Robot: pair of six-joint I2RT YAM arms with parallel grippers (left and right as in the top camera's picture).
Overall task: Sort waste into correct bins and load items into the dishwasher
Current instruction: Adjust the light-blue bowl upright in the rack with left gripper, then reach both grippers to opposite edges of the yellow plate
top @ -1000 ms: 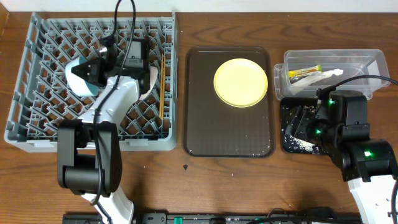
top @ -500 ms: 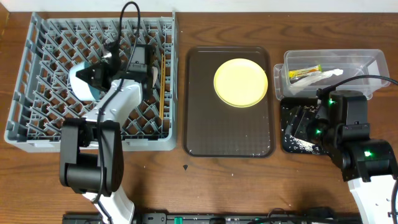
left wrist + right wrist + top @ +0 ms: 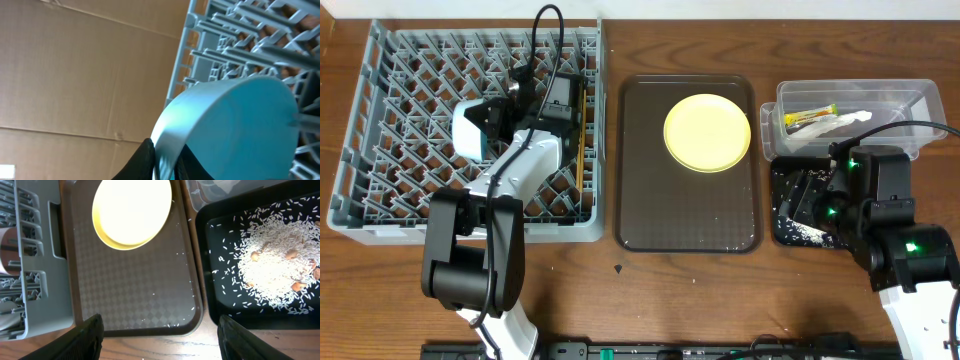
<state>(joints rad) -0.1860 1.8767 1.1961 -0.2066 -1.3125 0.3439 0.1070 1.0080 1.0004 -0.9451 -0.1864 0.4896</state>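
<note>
The rack (image 3: 370,222) fills the left of the surface (image 3: 620,300). Over its middle, the left claw (image 3: 165,162) is letting go of the rim of the blue bowl (image 3: 235,125), which is tilted on its side. Whether the bowl touches the pegs cannot be told. The chopsticks (image 3: 582,135) lie in the rack near its right wall. Beside the rack, the brown tray (image 3: 680,210) carries the plate (image 3: 707,132) at its far end. The tub (image 3: 910,100) holds the snack wrapper (image 3: 810,117) and white wrapper (image 3: 847,118). In front of it, the black tray (image 3: 215,255) holds rice (image 3: 272,270). The right claw (image 3: 160,330) hovers spread wide, empty, over the black tray.
</note>
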